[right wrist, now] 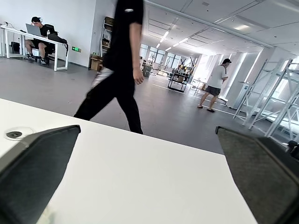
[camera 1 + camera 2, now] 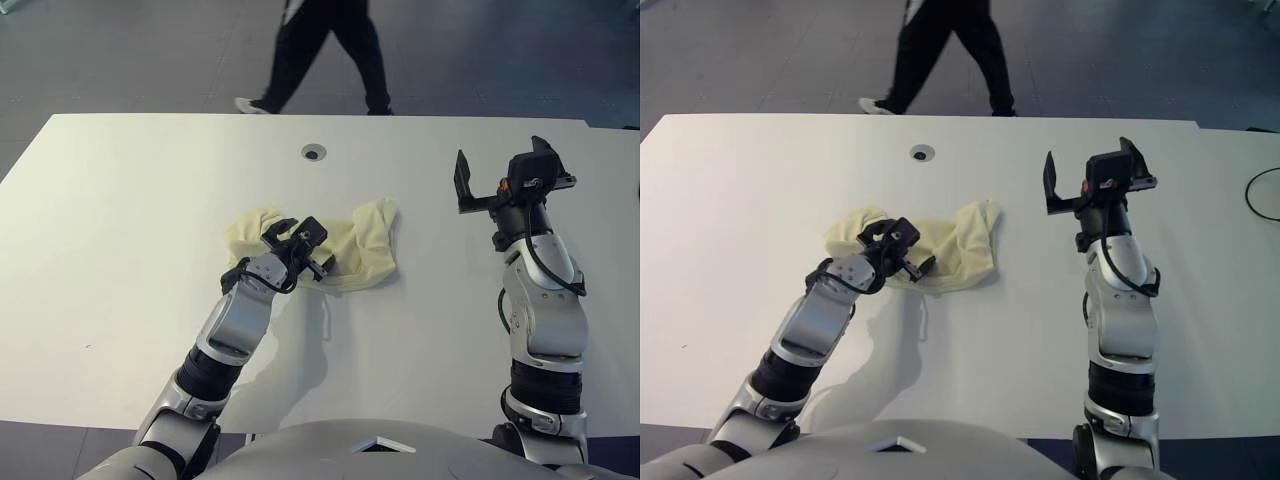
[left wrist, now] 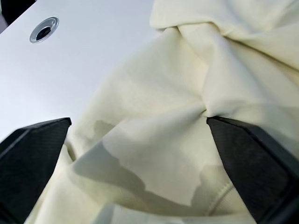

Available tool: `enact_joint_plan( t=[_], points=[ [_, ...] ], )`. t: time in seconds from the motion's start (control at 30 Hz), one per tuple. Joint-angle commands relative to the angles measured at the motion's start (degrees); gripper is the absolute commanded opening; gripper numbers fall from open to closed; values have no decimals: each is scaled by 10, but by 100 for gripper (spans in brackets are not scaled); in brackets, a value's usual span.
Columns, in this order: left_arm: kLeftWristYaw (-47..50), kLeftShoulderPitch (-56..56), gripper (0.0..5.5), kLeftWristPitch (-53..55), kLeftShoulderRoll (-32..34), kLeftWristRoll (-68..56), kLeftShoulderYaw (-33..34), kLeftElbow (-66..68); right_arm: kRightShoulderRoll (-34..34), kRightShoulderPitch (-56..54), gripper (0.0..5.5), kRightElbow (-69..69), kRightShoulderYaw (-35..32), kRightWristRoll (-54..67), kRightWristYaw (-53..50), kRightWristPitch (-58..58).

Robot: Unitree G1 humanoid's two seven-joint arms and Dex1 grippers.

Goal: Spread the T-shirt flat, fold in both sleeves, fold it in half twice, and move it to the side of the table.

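A pale yellow T-shirt (image 2: 365, 245) lies crumpled in a heap near the middle of the white table (image 2: 120, 230). My left gripper (image 2: 297, 250) hovers low over the shirt's near edge, open, with creased cloth (image 3: 154, 140) spanning the gap between its two dark fingers (image 3: 32, 158). My right gripper (image 2: 500, 175) is raised above the table to the right of the shirt, open and holding nothing, its fingers (image 1: 37, 172) pointing toward the far edge.
A round cable hole (image 2: 314, 152) sits in the table beyond the shirt. Bare tabletop stretches left of the shirt and along the near edge. A black cable (image 2: 1262, 195) lies at the far right.
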Motion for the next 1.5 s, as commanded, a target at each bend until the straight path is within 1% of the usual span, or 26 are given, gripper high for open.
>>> enact_joint_plan(
  t=[0.03, 0.13, 0.17, 0.23, 0.3, 0.37, 0.43, 0.53, 0.6, 0.63, 0.7, 0.8, 1.0, 1.07, 1.1, 1.13, 1.2, 1.3, 1.43, 1.47, 1.5],
  points=[
    [-26, -4, 540, -57, 29, -57, 91, -78, -42, -45, 537, -14, -1, 65, 75, 65],
    [-61, -26, 540, -55, 47, -128, 188, -127, -91, -57, 537, -34, 5, 126, 156, 125],
    [-77, -36, 540, -51, 63, -152, 220, -134, -109, -61, 537, -40, 7, 148, 184, 147],
    [-142, -45, 540, -70, 122, -212, 290, -124, -152, -70, 537, -46, 10, 212, 251, 211],
    [-217, -30, 540, -108, 181, -258, 325, -96, -195, -77, 537, -44, 20, 260, 310, 264],
    [-312, 0, 540, -149, 231, -306, 341, -56, -231, -80, 537, -38, 32, 294, 355, 301],
    [-380, 16, 540, -180, 264, -336, 336, -18, -263, -81, 537, -31, 52, 303, 396, 300],
    [-430, 9, 540, -228, 288, -342, 307, 44, -292, -87, 531, -21, 86, 302, 440, 282],
    [-444, -8, 516, -258, 292, -330, 277, 82, -302, -91, 507, -11, 117, 288, 460, 260],
    [-448, -17, 493, -274, 291, -322, 260, 101, -303, -91, 483, -7, 131, 280, 466, 247],
    [-452, -39, 462, -313, 282, -296, 221, 146, -300, -91, 454, 0, 161, 263, 473, 223],
    [-458, -63, 404, -345, 269, -279, 180, 190, -296, -87, 398, 9, 202, 237, 481, 187],
    [-485, -86, 316, -374, 270, -269, 137, 241, -280, -97, 313, 42, 253, 200, 489, 145],
    [-491, -91, 276, -381, 272, -267, 129, 255, -272, -102, 274, 55, 265, 189, 489, 134],
    [-494, -95, 297, -385, 272, -265, 125, 262, -268, -104, 260, 63, 270, 184, 488, 129],
    [-499, -98, 301, -387, 273, -263, 120, 268, -264, -105, 241, 70, 276, 178, 489, 125],
    [-508, -104, 329, -394, 274, -256, 109, 279, -259, -106, 213, 81, 286, 168, 490, 116],
    [-513, -111, 390, -404, 272, -250, 100, 294, -255, -106, 152, 99, 296, 154, 496, 103],
    [-509, -125, 452, -417, 264, -242, 94, 318, -251, -109, 90, 114, 302, 143, 503, 96],
    [-508, -129, 467, -420, 262, -241, 93, 323, -248, -110, 113, 115, 301, 143, 503, 96],
    [-507, -132, 481, -421, 260, -240, 93, 327, -247, -110, 116, 116, 299, 144, 504, 97]
  ],
)
